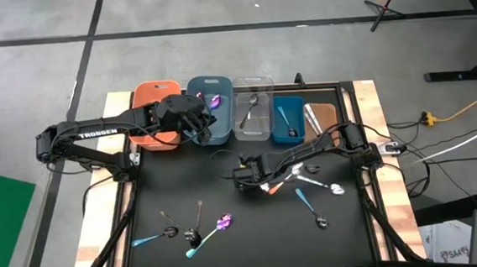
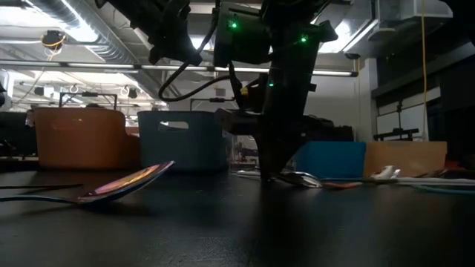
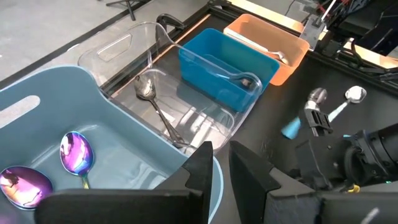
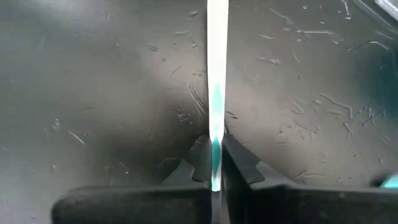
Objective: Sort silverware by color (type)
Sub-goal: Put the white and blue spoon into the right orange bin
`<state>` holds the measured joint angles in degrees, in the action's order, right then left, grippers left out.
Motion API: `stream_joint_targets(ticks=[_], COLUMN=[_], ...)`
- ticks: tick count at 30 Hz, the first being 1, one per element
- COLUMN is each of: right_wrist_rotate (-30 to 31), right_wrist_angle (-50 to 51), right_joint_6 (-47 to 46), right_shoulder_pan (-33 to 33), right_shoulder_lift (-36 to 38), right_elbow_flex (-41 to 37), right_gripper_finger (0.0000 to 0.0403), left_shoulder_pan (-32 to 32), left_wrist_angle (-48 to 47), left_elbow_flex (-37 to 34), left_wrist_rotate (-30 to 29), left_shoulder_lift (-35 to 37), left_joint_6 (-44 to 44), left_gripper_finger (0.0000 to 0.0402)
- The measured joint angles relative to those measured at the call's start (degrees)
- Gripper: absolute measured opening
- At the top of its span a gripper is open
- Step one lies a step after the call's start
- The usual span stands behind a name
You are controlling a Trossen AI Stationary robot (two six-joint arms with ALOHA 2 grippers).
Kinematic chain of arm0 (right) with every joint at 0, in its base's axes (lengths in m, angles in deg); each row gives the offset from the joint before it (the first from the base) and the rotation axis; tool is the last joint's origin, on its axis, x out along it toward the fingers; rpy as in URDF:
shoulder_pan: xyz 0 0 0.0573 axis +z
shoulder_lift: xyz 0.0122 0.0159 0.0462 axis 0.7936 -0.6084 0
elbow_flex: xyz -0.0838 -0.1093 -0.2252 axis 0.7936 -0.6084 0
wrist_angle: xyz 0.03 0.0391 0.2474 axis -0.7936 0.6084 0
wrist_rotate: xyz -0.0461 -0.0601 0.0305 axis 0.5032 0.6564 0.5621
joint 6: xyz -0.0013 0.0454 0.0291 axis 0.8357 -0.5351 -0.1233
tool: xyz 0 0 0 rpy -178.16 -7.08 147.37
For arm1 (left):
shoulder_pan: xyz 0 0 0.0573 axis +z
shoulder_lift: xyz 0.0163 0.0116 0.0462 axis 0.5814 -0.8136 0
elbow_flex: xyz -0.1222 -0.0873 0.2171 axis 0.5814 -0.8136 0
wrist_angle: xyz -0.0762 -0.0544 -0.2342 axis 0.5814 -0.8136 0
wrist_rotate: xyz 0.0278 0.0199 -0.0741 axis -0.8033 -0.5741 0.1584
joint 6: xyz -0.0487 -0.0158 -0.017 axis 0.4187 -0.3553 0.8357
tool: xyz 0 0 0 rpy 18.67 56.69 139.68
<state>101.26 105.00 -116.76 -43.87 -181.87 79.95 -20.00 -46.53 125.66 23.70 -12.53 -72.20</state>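
My right gripper (image 4: 215, 163) stands low over the black mat (image 1: 254, 233) at mid table, shut on a slim shiny utensil (image 4: 216, 93) with a teal glint. My left gripper (image 3: 221, 165) hovers over the near rim of the grey-blue bin (image 3: 124, 130), its fingers a narrow gap apart with nothing between them. Two iridescent purple spoons (image 3: 76, 152) lie in that bin. More silverware lies flat on the mat: silver and blue-handled pieces (image 1: 304, 198) to the right, and purple, teal-handled and black ones (image 1: 196, 229) near the front. My right gripper pinches the utensil's slim handle (image 4: 216, 146) between its two fingertips (image 4: 199, 158). It comes steeply from above. The handle runs straight away from the fingers, low along the mat. I cannot tell whether it is lifted clear.
Five bins stand in a row at the far edge: orange (image 1: 153, 97), grey-blue (image 1: 212, 97), clear (image 1: 254, 111) with a silver spoon, blue (image 1: 288, 117), brown (image 1: 323, 115). A purple spoon (image 2: 126, 183) lies close to the low camera. Wooden table borders flank the mat.
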Motion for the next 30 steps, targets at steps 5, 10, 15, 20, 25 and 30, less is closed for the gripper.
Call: stream_joint_targets(ticks=[5,10,15,20,25,30], right_wrist_rotate=[0.7,0.8,0.6,-0.1,-1.7,-2.8], right_wrist_angle=[0.0,-0.1,0.9,1.2,1.5,3.9], right_joint_6=[0.6,2.1,4.8,7.6,9.8,11.2], right_shoulder_pan=[0.0,0.0,-0.2,-0.2,-0.1,-0.1], right_shoulder_lift=[0.0,0.6,2.3,5.1,8.3,11.6], right_elbow_flex=[0.0,-0.1,-0.4,-0.3,-0.3,-0.2], right_gripper_finger=[0.0003,0.0002,0.0001,0.0001,0.0001,0.0001], left_shoulder_pan=[0.0,0.0,0.0,0.0,0.0,0.0], left_wrist_angle=[0.0,0.0,0.0,0.0,0.0,0.0], left_elbow_flex=[0.0,0.0,0.0,0.0,0.0,0.0], left_wrist_rotate=[0.0,0.0,0.0,0.0,0.0,0.0], left_shoulder_lift=[0.0,0.0,0.0,0.0,0.0,0.0], left_joint_6=[0.0,0.0,0.0,0.0,0.0,0.0], left_gripper_finger=[0.0047,0.0047,0.0047,0.0047,0.0047,0.0047])
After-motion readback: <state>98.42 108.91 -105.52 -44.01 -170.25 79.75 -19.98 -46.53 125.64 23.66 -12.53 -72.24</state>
